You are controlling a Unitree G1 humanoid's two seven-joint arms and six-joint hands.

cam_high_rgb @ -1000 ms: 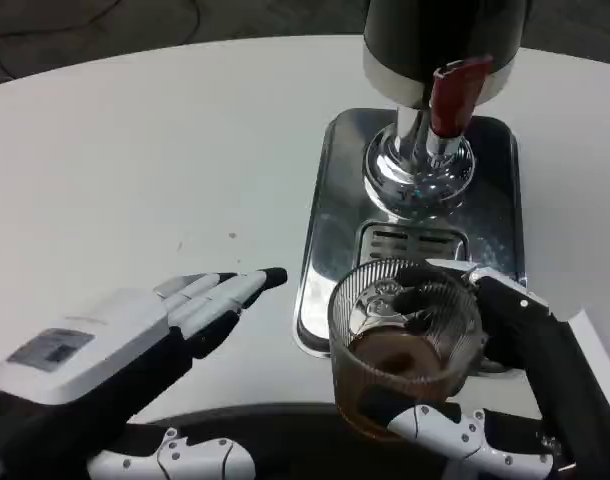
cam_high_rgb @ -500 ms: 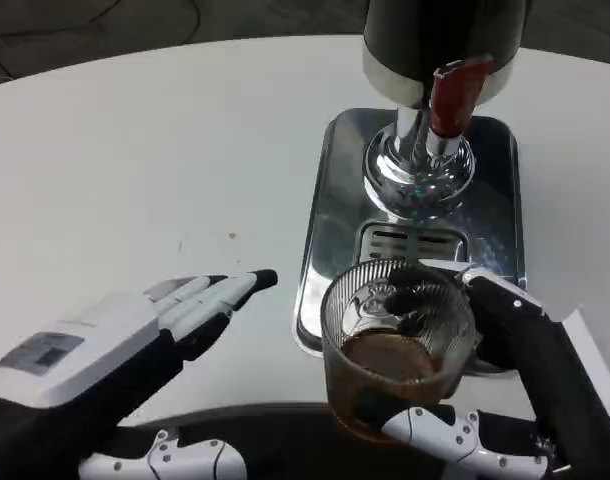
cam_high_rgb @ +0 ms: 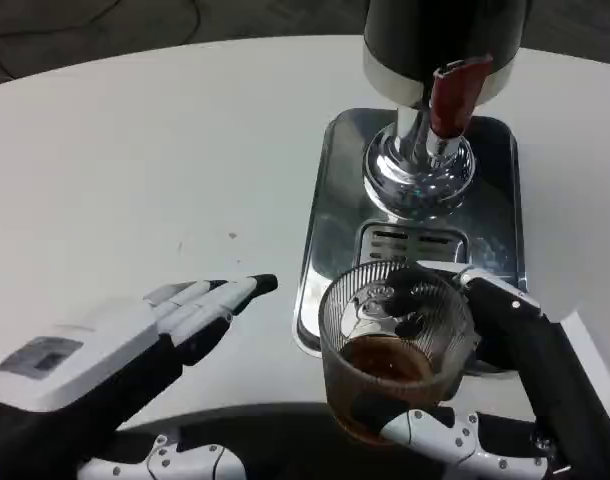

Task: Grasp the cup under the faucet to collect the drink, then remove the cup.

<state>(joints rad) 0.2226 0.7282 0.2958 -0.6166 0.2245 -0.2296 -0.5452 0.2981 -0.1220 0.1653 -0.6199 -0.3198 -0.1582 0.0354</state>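
Observation:
A ribbed clear glass cup (cam_high_rgb: 393, 345) with brown drink in its bottom is in the air near the front edge of the steel drip tray (cam_high_rgb: 335, 210). My right hand (cam_high_rgb: 505, 380) grips the cup, fingers behind it and thumb in front. The cup is nearer to me than the chrome faucet (cam_high_rgb: 420, 165) with its red lever (cam_high_rgb: 453, 95) on the dark dispenser (cam_high_rgb: 440, 40). My left hand (cam_high_rgb: 135, 335) lies flat and open over the table to the left of the tray, holding nothing.
The white round table (cam_high_rgb: 165, 160) stretches wide to the left and back. The tray's slotted drain (cam_high_rgb: 410, 242) is just behind the cup. Dark floor shows past the table's far edge.
The cup in my right hand has barely moved. My left hand has drawn back a little toward me.

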